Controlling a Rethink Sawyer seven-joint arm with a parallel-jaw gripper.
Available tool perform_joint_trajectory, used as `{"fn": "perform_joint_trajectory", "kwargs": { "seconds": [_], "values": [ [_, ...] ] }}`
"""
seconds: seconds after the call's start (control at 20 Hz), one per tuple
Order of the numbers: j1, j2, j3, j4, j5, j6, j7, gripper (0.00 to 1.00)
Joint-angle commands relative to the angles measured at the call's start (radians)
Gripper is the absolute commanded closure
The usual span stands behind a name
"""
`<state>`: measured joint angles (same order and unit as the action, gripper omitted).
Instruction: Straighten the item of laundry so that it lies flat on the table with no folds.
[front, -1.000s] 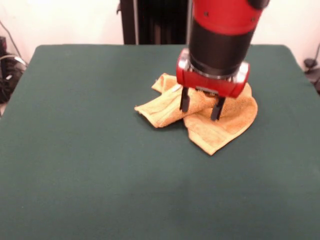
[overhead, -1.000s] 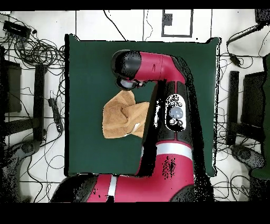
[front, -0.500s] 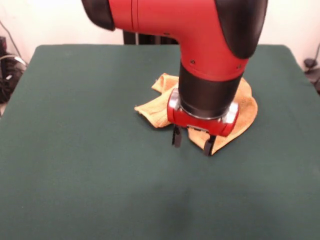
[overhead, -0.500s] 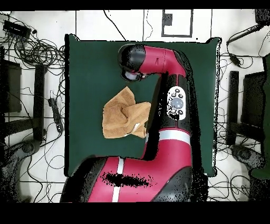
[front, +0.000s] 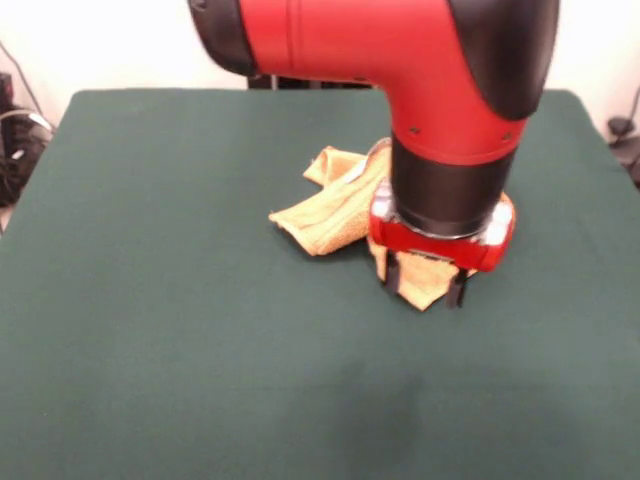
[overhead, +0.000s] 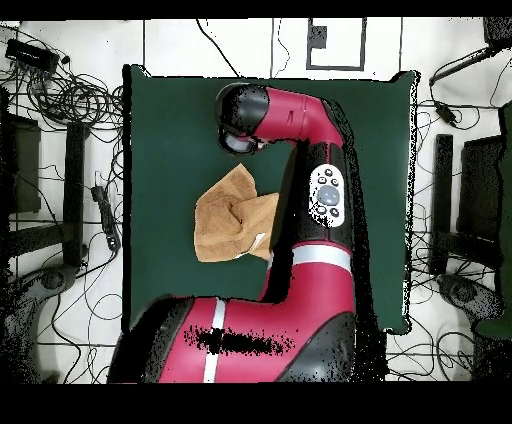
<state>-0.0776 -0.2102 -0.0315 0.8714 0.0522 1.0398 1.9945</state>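
The item of laundry (front: 325, 212), a golden-orange terry towel, lies crumpled and folded over itself near the middle of the dark green table (front: 150, 350). My gripper (front: 425, 284) hangs open, low over the towel's near corner, one dark finger on each side of that corner. The red and black arm hides the towel's right part in the front view. From overhead the towel (overhead: 232, 222) shows as a bunched lump on the table (overhead: 170, 120). There the arm's end (overhead: 240, 125) sits just past the towel's pointed corner and covers the gripper.
Bare green cloth surrounds the towel on all sides. Around the table on the floor lie cables (overhead: 60, 95) and dark stands (overhead: 75, 190). The arm's body (overhead: 310, 250) crosses the table beside the towel.
The gripper came off the towel's middle toward the table's near side, then shifted right and lower to the towel's near corner. It stayed open. The towel has hardly moved.
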Motion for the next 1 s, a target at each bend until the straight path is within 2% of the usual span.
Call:
{"fn": "perform_joint_trajectory", "kwargs": {
  "seconds": [0.05, 0.3, 0.45, 0.55, 0.65, 0.8, 1.0],
  "values": [
    [0.076, -0.056, 0.021, 0.148, 0.098, 0.089, 0.355, 0.00],
    [0.074, -0.039, 0.003, 0.139, 0.093, 0.099, 0.305, 0.00],
    [0.053, 0.032, -0.006, 0.111, 0.034, 0.057, 0.212, 0.00],
    [0.052, 0.083, -0.028, 0.054, -0.021, 0.071, 0.153, 0.00],
    [0.049, 0.110, -0.034, 0.024, -0.038, 0.083, 0.138, 0.00],
    [0.059, 0.103, -0.058, 0.042, -0.034, 0.121, 0.190, 0.00],
    [0.069, 0.074, -0.053, 0.151, 0.017, 0.092, 0.282, 0.00]
  ]
}}
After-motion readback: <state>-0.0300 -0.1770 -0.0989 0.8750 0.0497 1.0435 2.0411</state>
